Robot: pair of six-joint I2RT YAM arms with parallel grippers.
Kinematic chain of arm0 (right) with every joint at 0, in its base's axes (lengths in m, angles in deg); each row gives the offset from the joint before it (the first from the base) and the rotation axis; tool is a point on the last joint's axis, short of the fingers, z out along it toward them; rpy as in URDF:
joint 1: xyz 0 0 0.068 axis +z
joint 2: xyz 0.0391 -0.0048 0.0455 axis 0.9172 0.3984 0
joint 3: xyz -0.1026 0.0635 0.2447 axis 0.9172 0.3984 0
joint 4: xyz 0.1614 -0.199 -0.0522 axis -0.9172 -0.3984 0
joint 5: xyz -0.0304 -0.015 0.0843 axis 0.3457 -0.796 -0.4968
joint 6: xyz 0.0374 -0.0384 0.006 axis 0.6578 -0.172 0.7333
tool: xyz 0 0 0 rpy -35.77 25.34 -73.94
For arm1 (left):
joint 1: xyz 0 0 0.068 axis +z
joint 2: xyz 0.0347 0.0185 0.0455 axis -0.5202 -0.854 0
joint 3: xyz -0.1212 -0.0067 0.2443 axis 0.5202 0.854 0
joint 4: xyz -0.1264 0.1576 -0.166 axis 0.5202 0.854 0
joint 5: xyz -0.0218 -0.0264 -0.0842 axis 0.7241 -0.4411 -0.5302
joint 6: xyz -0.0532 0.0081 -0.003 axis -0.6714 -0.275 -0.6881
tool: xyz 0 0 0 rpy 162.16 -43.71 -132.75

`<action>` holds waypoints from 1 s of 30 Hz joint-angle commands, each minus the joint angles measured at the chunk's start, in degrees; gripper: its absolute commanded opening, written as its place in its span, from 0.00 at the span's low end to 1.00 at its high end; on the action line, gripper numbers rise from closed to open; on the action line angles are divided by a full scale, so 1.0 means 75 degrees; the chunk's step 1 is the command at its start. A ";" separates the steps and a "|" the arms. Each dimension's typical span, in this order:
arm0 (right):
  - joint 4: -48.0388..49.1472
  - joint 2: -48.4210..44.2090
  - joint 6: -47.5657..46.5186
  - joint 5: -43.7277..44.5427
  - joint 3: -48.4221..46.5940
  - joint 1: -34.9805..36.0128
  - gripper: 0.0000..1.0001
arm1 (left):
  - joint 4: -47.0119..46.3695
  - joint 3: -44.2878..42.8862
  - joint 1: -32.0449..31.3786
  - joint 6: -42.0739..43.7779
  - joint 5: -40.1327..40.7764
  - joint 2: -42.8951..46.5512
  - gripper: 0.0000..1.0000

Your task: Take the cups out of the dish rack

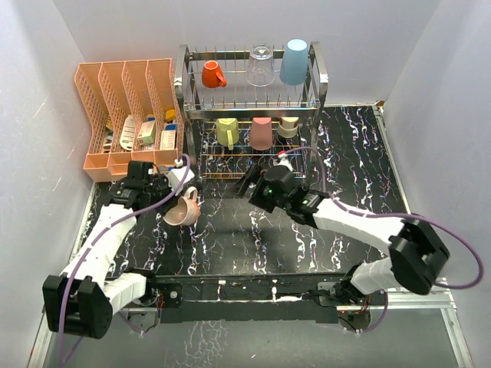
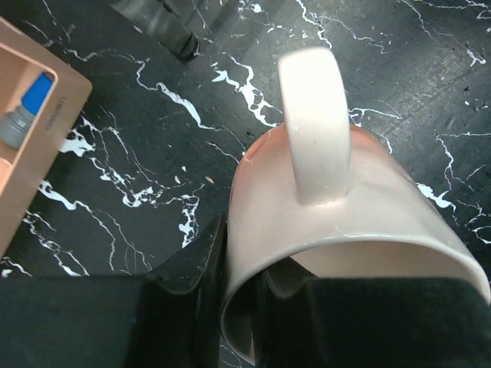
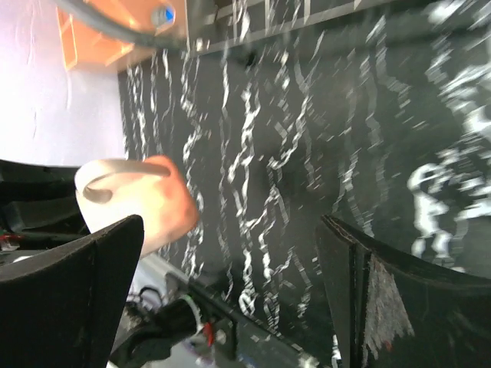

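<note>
Near the arms, over the black table (image 1: 349, 172), the left gripper (image 2: 242, 307) clamps the pale pink mug (image 1: 182, 208) by its rim, while the right gripper (image 3: 230, 291) gapes empty. Beyond, the dish rack (image 1: 317, 80) holds six cups: yellow mug (image 1: 226, 132), salmon-red cup (image 1: 261, 133) and cream cup (image 1: 288, 126) below, orange mug (image 1: 212, 74), clear glass (image 1: 260, 65) and blue tumbler (image 1: 294, 61) above. Unloading looks barely begun.

Pink mug (image 2: 345, 222) rim behind left jaws
</note>
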 commanded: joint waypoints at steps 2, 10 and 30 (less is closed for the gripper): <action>-0.1387 -0.1232 -0.1559 0.1597 -0.0199 -0.0758 0.98 | 0.0552 -0.0664 -0.0188 -0.0709 0.0191 -0.0799 0.00; -0.1856 -0.1605 -0.3994 0.2565 -0.0488 -0.1274 0.98 | -0.0109 -0.0552 -0.0645 -0.1275 0.0810 -0.1787 0.00; -0.0583 -0.0930 -0.5448 0.2502 -0.0521 -0.1286 0.86 | -0.0209 -0.0960 -0.1200 -0.1955 0.1939 -0.3074 0.27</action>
